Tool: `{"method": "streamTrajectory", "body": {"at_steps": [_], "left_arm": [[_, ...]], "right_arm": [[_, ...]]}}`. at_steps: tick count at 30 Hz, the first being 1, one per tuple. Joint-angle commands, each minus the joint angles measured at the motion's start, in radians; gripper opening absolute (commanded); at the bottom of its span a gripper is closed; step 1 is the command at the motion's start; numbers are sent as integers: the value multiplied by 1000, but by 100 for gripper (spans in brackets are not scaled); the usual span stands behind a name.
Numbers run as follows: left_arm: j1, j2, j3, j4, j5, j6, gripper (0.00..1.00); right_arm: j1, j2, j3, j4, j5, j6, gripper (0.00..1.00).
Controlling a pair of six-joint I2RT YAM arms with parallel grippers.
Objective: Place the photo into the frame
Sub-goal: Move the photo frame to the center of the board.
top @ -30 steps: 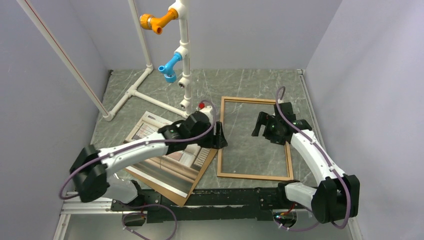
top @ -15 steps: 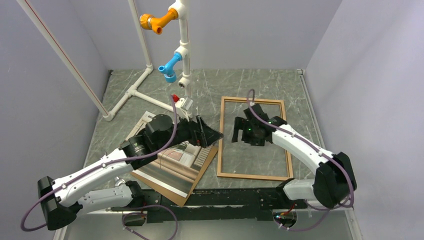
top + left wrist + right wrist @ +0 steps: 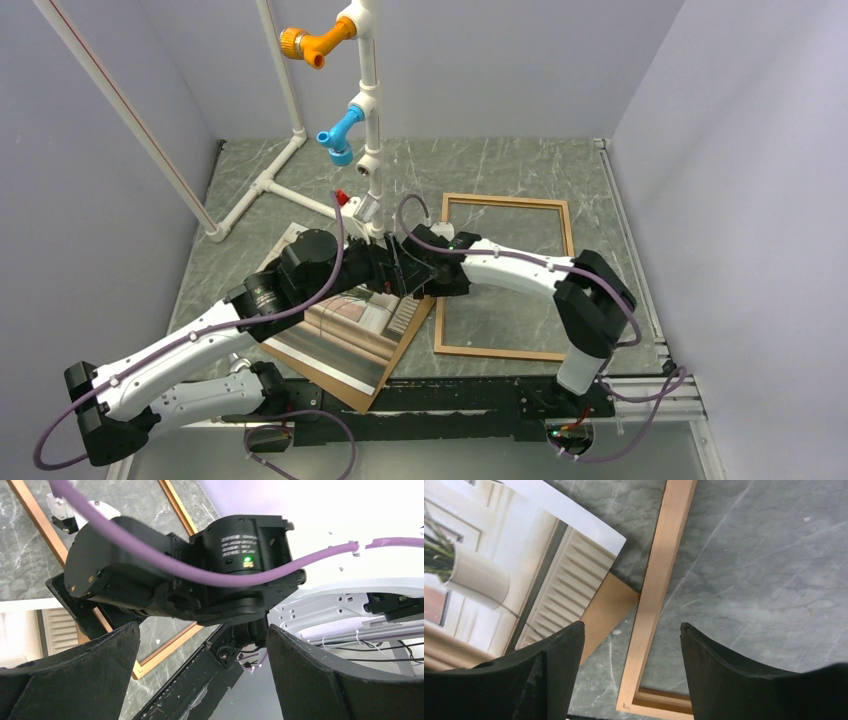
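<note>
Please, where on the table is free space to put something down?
Free: the strip between frame and back wall; the patch between photo and left wall. Crowded: the gap between photo and frame, where left arm and right arm meet.

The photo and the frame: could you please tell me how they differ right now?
The photo is a solid glossy print; the frame is a thin wooden outline with the table showing through. The photo lies askew on a brown backing sheet; the frame sits straight on the table. Both are rectangular.

Bright, even light with soft shadows throughout.
</note>
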Motion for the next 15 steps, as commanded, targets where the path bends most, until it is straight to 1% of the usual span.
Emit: {"method": "streamTrajectory", "body": {"at_steps": [1, 6, 7, 9, 13, 14, 15], "left_arm": [[4, -33, 44, -28, -36, 22, 99], [3, -52, 26, -21, -37, 19, 99], [4, -54, 22, -20, -36, 15, 99], [4, -58, 19, -35, -84, 5, 100], [5, -61, 23, -93, -145, -22, 99], [7, -61, 27, -110, -158, -29, 100], [8, -59, 30, -122, -173, -34, 99]], "right_arm": [[20, 63, 51, -52, 89, 45, 70], [30, 101, 37, -57, 116, 59, 66], [31, 104, 30, -52, 116, 59, 64], [31, 107, 16, -40, 111, 58, 57], [34, 111, 2, -37, 116, 50, 46], [34, 110, 0, -37, 117, 47, 43], [36, 109, -4, -37, 118, 45, 37]]}}
